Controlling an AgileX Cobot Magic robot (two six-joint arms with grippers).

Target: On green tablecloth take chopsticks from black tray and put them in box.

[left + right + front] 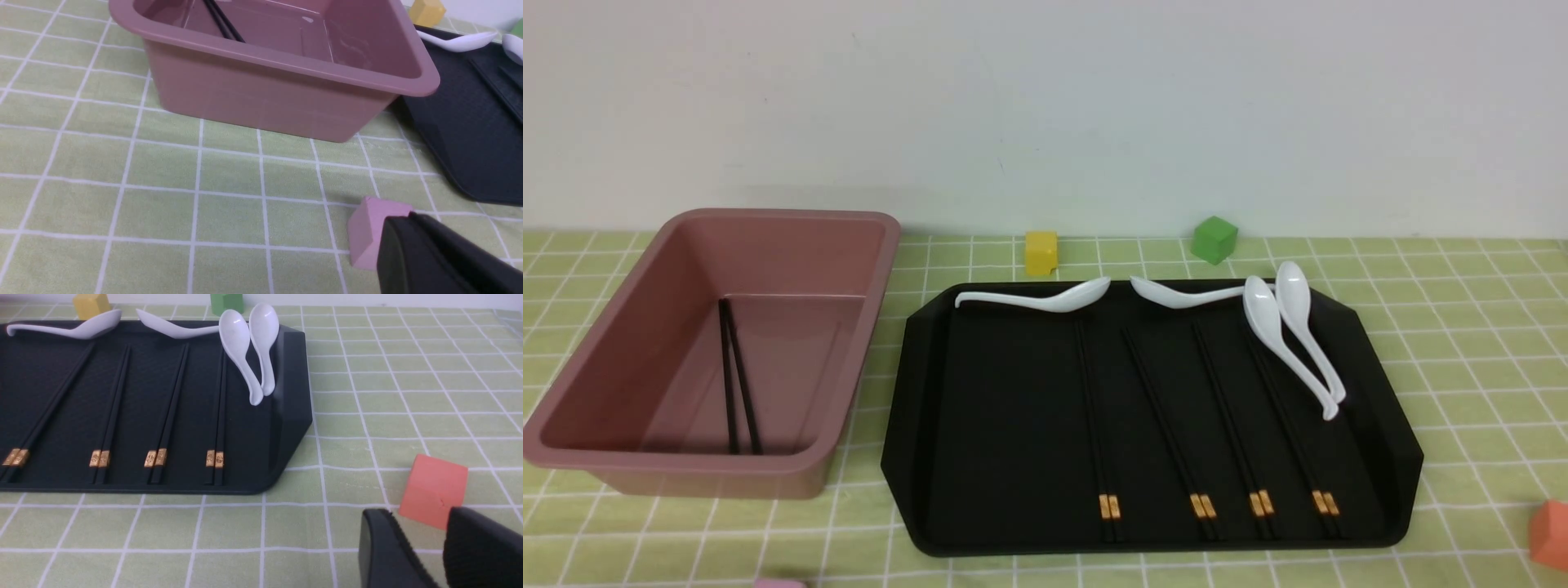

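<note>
The plain black chopsticks [737, 376] lie inside the pink box [621, 327] at the left of the green tablecloth [1462, 327], their far ends close together; they also show in the left wrist view [222, 22]. The black tray [1005, 392] lies to the right of the box. Neither gripper shows in the front view. In the left wrist view my left gripper [404, 220] is shut and empty, low over the cloth in front of the box [265, 94]. In the right wrist view my right gripper [416, 522] is open and empty, off the tray's [286, 408] near right corner.
Several black chopstick pairs with gold bands [1176, 425] and several white spoons [1290, 335] lie on the tray. A yellow cube [1041, 251] and a green cube [1214, 239] stand behind it. An orange cube [434, 490] sits by my right gripper, a pink cube [369, 234] by my left.
</note>
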